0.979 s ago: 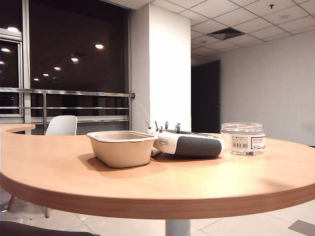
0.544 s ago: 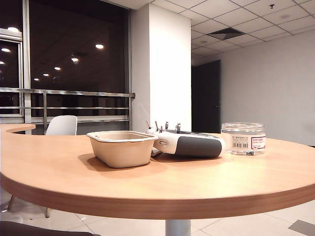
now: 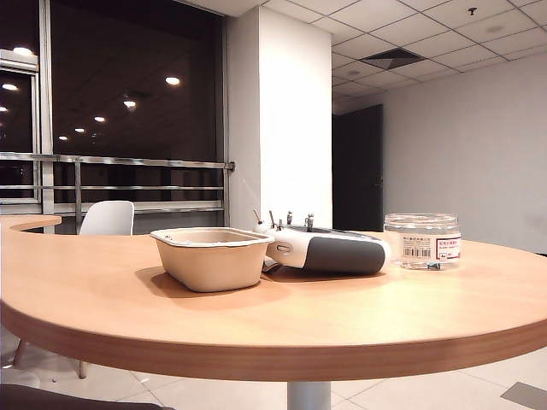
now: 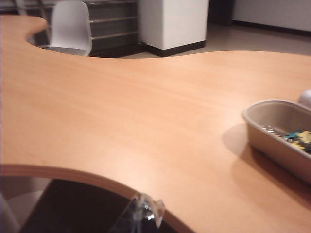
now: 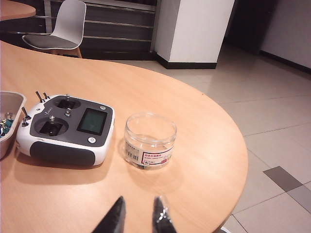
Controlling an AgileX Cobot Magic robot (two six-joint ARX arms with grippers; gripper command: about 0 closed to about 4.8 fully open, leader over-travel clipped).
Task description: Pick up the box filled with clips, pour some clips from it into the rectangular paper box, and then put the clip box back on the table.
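Exterior view: the round wooden counter [image 3: 282, 316] fills the lower half, its thick curved edge nearest the camera, with a broad bare stretch of wood in front of the things standing on it. The rectangular paper box [image 3: 211, 255] sits left of centre. Just to its right lies a white-and-grey controller [image 3: 329, 250], so close that from here I cannot tell if the two touch. The box filled with clips [image 3: 422, 241] stands upright further right, just beside the controller's end and apart from it, with open wood between it and the right-hand edge. No arm shows in this view.

From the right wrist view, the right claw [image 5: 138, 217] hangs back over the near part of the counter, its fingers [image 5: 114, 218] a narrow gap apart, with nothing between them and touching nothing. Ahead of it the clear jar stands lidless and looks nearly empty; the counter edge curves away close beside it, tiled floor beyond.

In the left wrist view only a sliver of the left claw [image 4: 144, 217] shows, by the counter's near edge; I cannot tell how far open it is. Bare wood lies ahead of it. The paper tray sits off to one side with some clips [image 4: 297, 138] lying in it. A white chair [image 4: 71, 28] stands beyond the far edge.
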